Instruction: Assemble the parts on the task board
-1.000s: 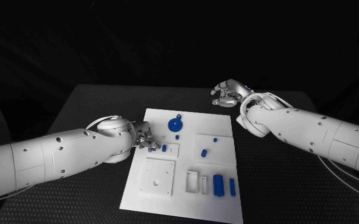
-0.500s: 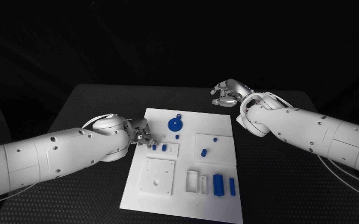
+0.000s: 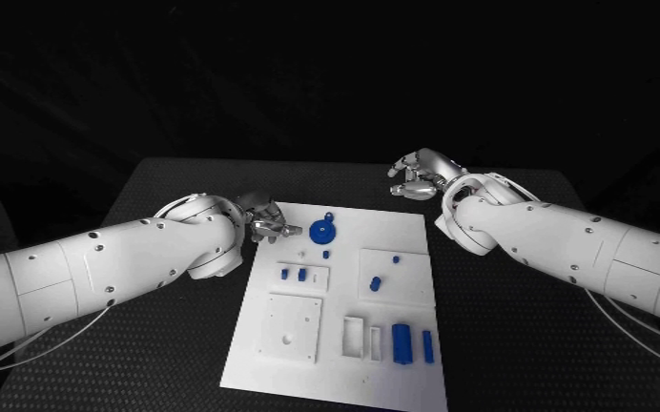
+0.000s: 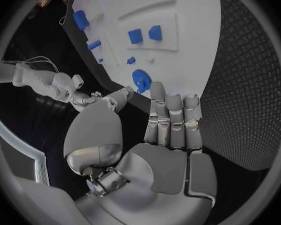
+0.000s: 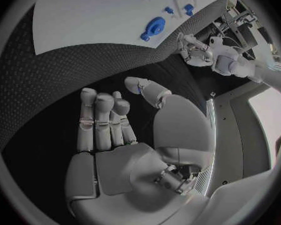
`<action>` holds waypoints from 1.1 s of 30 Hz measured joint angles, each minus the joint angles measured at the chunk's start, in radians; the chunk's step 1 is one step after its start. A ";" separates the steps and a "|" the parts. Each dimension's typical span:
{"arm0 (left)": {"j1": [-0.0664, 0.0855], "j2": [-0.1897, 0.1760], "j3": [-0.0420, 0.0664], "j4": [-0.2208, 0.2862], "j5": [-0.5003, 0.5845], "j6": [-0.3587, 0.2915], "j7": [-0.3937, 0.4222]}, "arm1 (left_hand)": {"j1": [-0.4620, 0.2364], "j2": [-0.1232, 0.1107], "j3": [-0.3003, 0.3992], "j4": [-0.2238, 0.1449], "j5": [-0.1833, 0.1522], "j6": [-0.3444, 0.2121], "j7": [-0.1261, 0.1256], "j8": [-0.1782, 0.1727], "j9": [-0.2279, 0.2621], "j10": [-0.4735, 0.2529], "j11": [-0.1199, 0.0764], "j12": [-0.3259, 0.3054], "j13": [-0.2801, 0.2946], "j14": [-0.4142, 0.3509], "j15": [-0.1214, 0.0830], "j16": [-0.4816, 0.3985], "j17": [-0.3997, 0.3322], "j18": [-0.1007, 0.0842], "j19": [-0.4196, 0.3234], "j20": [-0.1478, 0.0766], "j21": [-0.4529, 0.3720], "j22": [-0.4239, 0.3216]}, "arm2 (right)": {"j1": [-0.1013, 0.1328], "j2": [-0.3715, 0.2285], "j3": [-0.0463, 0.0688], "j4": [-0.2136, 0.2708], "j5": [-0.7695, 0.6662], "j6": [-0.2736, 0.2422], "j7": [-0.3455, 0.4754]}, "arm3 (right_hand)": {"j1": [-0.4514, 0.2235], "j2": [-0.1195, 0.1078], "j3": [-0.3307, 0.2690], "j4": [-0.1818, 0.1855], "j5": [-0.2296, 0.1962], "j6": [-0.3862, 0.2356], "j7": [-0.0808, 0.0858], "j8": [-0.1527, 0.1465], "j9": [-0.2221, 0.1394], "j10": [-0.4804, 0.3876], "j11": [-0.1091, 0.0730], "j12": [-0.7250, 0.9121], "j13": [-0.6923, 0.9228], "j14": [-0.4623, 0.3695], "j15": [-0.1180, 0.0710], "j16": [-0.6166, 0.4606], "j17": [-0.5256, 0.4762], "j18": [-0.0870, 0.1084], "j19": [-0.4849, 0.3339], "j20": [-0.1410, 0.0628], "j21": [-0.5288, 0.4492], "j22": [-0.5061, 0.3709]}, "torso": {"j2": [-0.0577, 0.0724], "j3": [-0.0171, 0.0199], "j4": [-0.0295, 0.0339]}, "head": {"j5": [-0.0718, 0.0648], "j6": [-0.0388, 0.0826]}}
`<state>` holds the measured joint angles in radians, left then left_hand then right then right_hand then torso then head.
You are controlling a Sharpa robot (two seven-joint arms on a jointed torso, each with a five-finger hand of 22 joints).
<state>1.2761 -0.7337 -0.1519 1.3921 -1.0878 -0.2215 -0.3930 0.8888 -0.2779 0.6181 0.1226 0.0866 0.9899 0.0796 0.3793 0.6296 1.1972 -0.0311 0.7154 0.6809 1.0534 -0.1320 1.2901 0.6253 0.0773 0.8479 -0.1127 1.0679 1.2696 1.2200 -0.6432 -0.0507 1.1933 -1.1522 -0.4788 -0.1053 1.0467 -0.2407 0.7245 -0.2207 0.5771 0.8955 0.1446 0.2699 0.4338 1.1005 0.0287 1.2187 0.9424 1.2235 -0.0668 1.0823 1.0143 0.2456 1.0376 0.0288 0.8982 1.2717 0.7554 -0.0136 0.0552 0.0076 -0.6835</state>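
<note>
We found the task board point(image 3: 344, 307) mid-counter with several blue parts point(image 3: 401, 340) lying loose, assembly judged largely outstanding; left hand point(image 3: 265, 220) and right hand point(image 3: 417, 175) both empty, fingers apart.

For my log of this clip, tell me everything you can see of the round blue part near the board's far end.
The round blue part is a flat disc that looks like plastic, with a raised hub at its middle and a small tab sticking out on its far side. It lies flat on the white board, near the far end and towards the left edge. The left hand hovers just beside it, fingers apart, and nothing appears to touch it but the board. In the left wrist view it lies just past the fingertips.
</note>
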 measured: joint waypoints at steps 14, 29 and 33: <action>-0.004 0.096 -0.046 -0.062 -0.100 -0.088 0.258 | 0.309 0.052 0.027 -0.321 0.044 -0.077 0.042 -0.031 -0.062 -0.077 0.106 -0.426 -0.304 -0.108 0.109 -0.205 -0.095 -0.032 -0.107 0.036 -0.143 -0.037 | 0.000 0.002 0.000 -0.001 0.000 0.002 0.001 | 0.000 0.000 -0.003 -0.003 0.000 0.000 0.000 0.000 0.000 0.000 0.000 0.000 -0.001 0.000 0.000 0.000 -0.001 0.000 0.000 0.000 0.000 0.000 | 0.002 -0.0003 -0.0014 | -0.013 0.014; -0.018 0.153 -0.067 -0.080 -0.379 -0.086 0.352 | 0.311 0.020 0.018 -0.320 -0.001 -0.064 0.028 -0.043 -0.082 -0.043 0.115 -0.517 -0.356 -0.092 0.111 -0.210 -0.082 -0.033 -0.101 0.034 -0.154 -0.027 | 0.000 0.002 0.000 0.001 0.000 0.003 0.002 | 0.000 0.000 -0.003 -0.003 0.000 0.000 0.000 0.000 0.000 0.000 0.000 0.000 -0.001 0.000 0.000 0.000 -0.001 0.000 0.000 0.000 0.000 0.001 | 0.002 -0.0014 0.0000 | -0.025 0.014; -0.023 0.168 -0.067 -0.097 -0.416 -0.069 0.355 | 0.311 0.020 0.018 -0.320 0.037 -0.064 0.029 -0.048 -0.087 -0.043 0.115 -0.542 -0.367 -0.093 0.112 -0.215 -0.079 -0.033 -0.101 0.034 -0.160 -0.022 | 0.000 0.002 0.000 0.001 0.000 0.003 0.002 | 0.000 0.000 -0.003 -0.003 0.000 0.000 0.000 0.000 0.000 0.000 0.000 0.000 -0.002 0.000 0.000 0.000 -0.001 0.000 0.000 0.000 0.000 0.001 | 0.002 -0.0019 -0.0002 | -0.026 0.014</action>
<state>1.2534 -0.5653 -0.2190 1.2949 -1.5035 -0.2904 -0.0381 1.1998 -0.2579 0.6363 -0.1973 0.1233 0.9259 0.1081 0.3315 0.5422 1.1545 0.0838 0.1731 0.3142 0.9604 -0.0203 1.0752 0.5464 0.0442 0.7472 -0.0783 0.9081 1.2472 1.2200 -0.6410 -0.0504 1.1947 -1.1522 -0.4756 -0.1033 1.0467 -0.2407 0.7218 -0.2235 0.5771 0.8955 0.1446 0.2699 0.4340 1.1005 0.0287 1.2187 0.9409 1.2235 -0.0668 1.0823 1.0136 0.2456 1.0376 0.0288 0.8982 1.2723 0.7571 -0.0155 0.0550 -0.0185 -0.6698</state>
